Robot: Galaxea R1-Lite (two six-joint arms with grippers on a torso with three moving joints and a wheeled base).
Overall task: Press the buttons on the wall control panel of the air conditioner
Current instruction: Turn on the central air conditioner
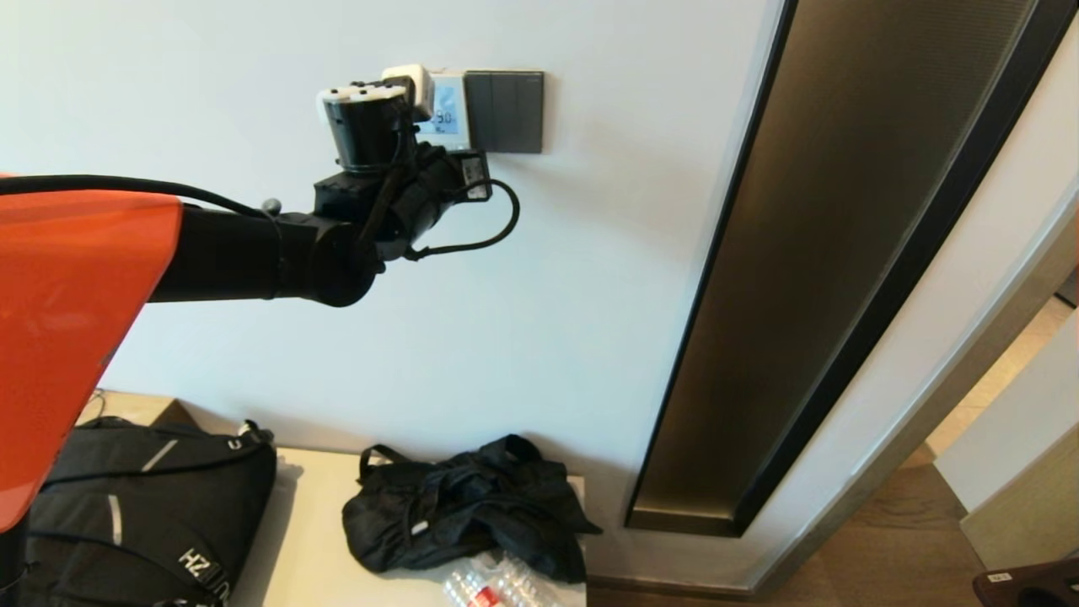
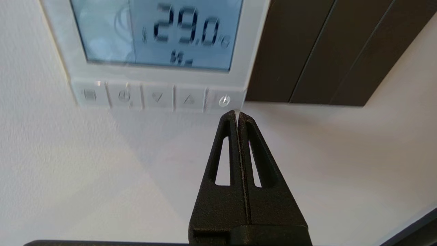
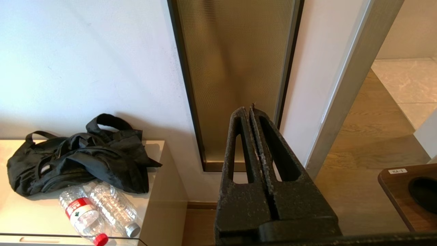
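The white air conditioner control panel (image 1: 447,110) hangs on the wall, its lit screen (image 2: 153,32) reading 29.0. A row of several buttons runs under the screen: a power button (image 2: 224,100) at the end by the dark switch plate, then an up arrow (image 2: 188,99) and a down arrow (image 2: 157,97). My left gripper (image 2: 237,114) is shut and empty, its tips just below the power button's edge, close to the wall. In the head view the left wrist hides the panel's left part. My right gripper (image 3: 248,111) is shut, empty, parked low away from the panel.
A dark grey three-gang switch plate (image 1: 504,111) adjoins the panel. A tall bronze glass strip (image 1: 843,253) runs down the wall to the right. Below, a low cabinet (image 1: 312,539) holds a black backpack (image 1: 143,514), a black bag (image 1: 464,506) and plastic bottles (image 3: 85,213).
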